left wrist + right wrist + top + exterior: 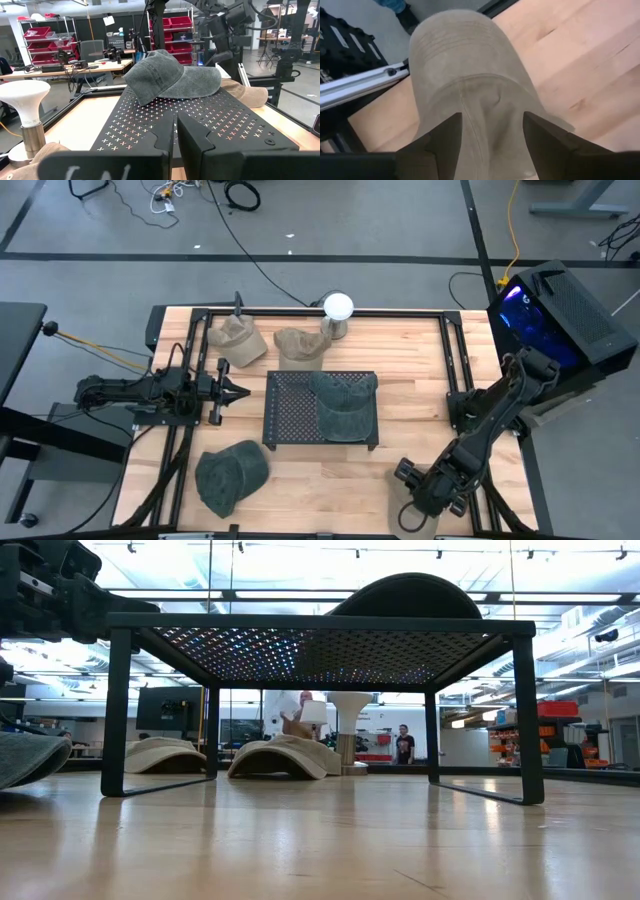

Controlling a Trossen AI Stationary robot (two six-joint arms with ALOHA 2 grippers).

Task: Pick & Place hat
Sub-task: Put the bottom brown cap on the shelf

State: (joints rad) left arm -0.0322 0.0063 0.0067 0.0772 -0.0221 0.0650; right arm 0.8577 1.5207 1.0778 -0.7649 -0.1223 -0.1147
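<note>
Beneath the right jaws (492,145), partly open above the desk's (400,350) near right corner, lies a tan cap (470,90), its long axis running straight ahead from them, so this arm seems nearest for the grasp. Ahead of the left jaws (175,142), pressed together, stands the perforated black stand (200,120) carrying a grey-green cap (170,75).

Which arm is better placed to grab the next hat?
Right. The right gripper hangs open directly over a tan hat, both fingers within its outline. The left gripper sits shut beside the rack, over bare table.
</note>
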